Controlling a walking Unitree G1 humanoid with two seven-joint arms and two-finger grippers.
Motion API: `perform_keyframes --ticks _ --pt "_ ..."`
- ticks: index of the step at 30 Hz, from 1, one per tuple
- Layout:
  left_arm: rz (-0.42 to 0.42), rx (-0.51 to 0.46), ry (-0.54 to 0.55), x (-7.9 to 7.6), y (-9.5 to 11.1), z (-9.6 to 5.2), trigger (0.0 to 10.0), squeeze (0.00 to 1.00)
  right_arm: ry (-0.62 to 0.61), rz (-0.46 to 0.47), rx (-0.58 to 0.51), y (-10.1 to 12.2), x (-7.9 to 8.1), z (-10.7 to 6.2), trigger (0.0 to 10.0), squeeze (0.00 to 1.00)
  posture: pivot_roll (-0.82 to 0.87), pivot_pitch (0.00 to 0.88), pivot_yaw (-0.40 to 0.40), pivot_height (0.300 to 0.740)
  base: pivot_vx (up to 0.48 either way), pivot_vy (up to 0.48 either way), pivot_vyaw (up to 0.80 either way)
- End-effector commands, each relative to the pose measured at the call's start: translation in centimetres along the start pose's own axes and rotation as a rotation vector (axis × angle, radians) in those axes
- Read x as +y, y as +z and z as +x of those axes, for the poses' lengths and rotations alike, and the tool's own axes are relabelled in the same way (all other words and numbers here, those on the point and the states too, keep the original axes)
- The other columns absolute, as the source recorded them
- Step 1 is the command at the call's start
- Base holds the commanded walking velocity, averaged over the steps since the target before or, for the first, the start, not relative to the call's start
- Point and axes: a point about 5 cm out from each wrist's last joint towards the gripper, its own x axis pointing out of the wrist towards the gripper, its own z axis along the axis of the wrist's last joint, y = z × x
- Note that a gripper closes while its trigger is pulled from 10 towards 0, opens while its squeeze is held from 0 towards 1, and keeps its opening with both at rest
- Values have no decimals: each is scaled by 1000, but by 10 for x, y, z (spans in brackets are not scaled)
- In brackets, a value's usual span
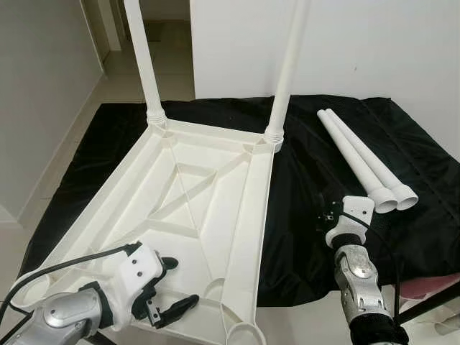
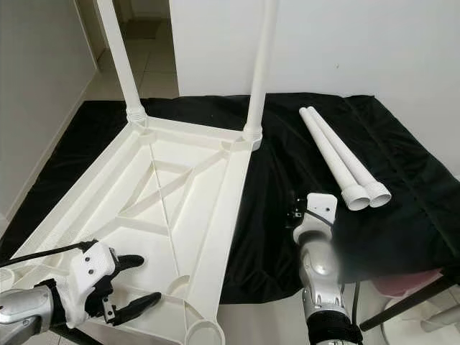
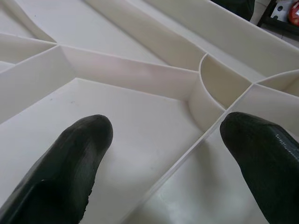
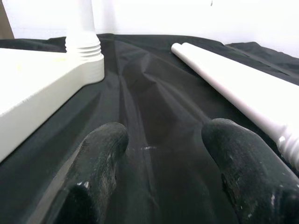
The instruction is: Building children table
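Observation:
The white children's table top [image 1: 215, 154] lies upside down on a black cloth [image 1: 309, 215]. Two white legs stand screwed into its far corners, one on the left [image 1: 144, 57] and one on the right [image 1: 287, 72]. Two loose legs [image 1: 359, 154] lie side by side on the cloth to the right. My left gripper [image 1: 180, 282] hovers open over the ribbed underside near the table's front edge, its fingertips [image 3: 88, 140] astride a rib. My right gripper [image 4: 163, 135] is open low over the cloth, between the table's right edge and the loose legs' threaded ends [image 1: 394, 198].
A round empty leg socket [image 1: 244, 334] sits at the table's near right corner. A white wall [image 1: 359, 43] rises behind the cloth, and a hallway [image 1: 169, 43] opens at the far left. A pink object [image 1: 431, 287] and a dark bar [image 1: 431, 305] lie at the lower right.

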Motion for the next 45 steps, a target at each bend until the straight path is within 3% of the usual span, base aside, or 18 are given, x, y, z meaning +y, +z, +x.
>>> perform_keyframes --ticks 1,13,21,24,27,33,42,45 --pt "11 30 -80 -3 -2 -4 10000 0 -1 11 16 -2 0 1 10000 0 45 0 -16 740 0 0 0" --pt "78 143 -30 12 -17 -8 10000 0 -3 5 15 1 -1 6 10000 0 46 0 -16 740 0 0 0" --pt "101 73 59 26 -7 11 10000 0 -11 12 15 1 1 7 10000 0 35 10 -7 740 0 0 0" --pt "144 8 145 38 3 20 10000 0 -16 19 13 1 3 7 10000 0 31 19 -2 740 0 0 0" --pt "117 -129 307 65 25 31 10000 0 -27 33 14 2 6 7 10000 0 23 30 -3 740 0 0 0" --pt "99 -160 405 84 33 40 10000 0 -28 43 7 4 9 9 10000 0 18 35 3 740 0 0 0" --pt "118 -175 404 84 38 55 10000 0 -33 53 -8 9 12 13 10000 0 7 38 12 740 0 0 0" --pt "124 -228 361 80 43 54 10000 0 -30 51 -16 11 13 13 10000 0 -2 41 24 740 0 0 0"
